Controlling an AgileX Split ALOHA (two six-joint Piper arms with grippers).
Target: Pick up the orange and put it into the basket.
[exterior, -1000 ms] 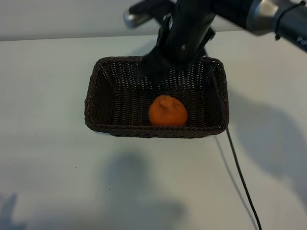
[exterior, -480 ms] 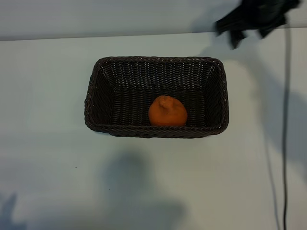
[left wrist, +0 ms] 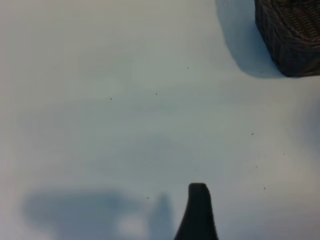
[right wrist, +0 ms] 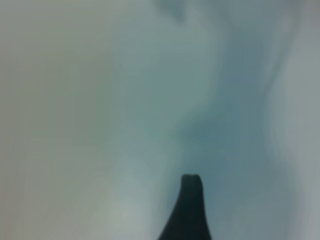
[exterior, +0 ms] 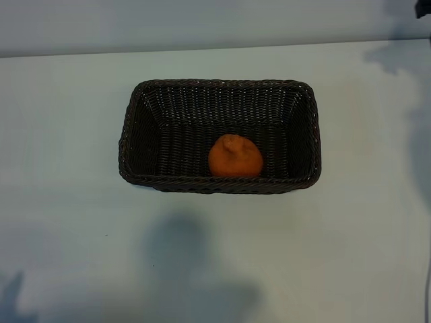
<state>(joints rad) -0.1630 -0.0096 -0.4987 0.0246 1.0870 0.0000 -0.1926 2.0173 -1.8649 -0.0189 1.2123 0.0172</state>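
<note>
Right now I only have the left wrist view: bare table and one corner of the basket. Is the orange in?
Observer: Yes. The orange lies on the floor of the basket, by the long wall nearest the exterior camera.
Operator: Anything gripping it?
Observer: No. In the exterior view nothing touches it and nothing hangs over the basket.
Operator: Right gripper?
Observer: The right gripper carries nothing; its wrist view shows only blurred table beyond one fingertip.

Pale table [exterior: 67, 256], wicker basket [exterior: 219, 184] on it
</note>
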